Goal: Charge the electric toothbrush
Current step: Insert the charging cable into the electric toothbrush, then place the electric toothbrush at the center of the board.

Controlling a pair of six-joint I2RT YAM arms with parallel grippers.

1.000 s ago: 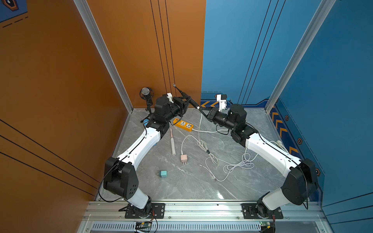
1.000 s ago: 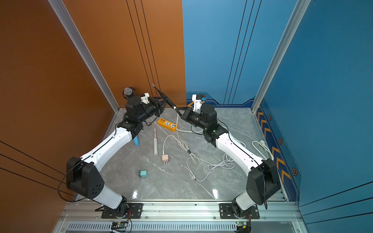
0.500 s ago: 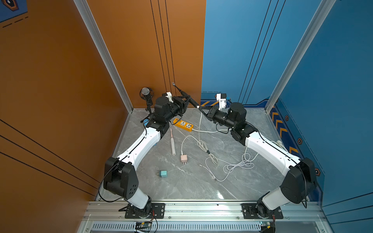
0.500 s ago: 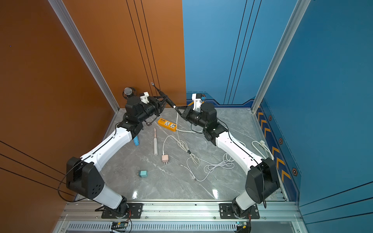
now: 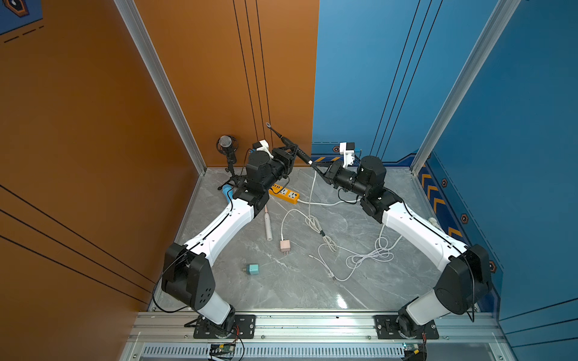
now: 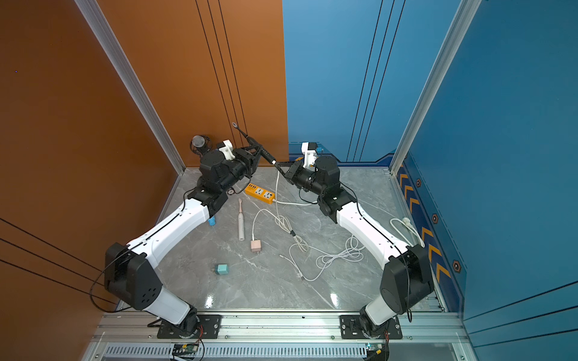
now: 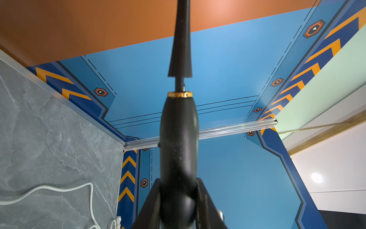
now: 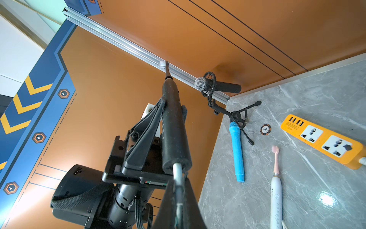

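Two grippers meet high at the back: the left gripper (image 5: pixel 291 153) is clamped round the black electric toothbrush (image 5: pixel 289 145), which is held aloft and tilted, bristles toward the orange wall (image 5: pixel 219 62). At the handle's base, the right gripper (image 5: pixel 316 168) pinches the white charging cable (image 8: pixel 176 174), whose plug touches that end.

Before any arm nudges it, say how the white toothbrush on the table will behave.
The white toothbrush looks rigid, so it should move as one piece. Its rounded, smooth handle lies flat on the glossy table, so a sideways push would probably roll or slide it. Slim, so likely light.
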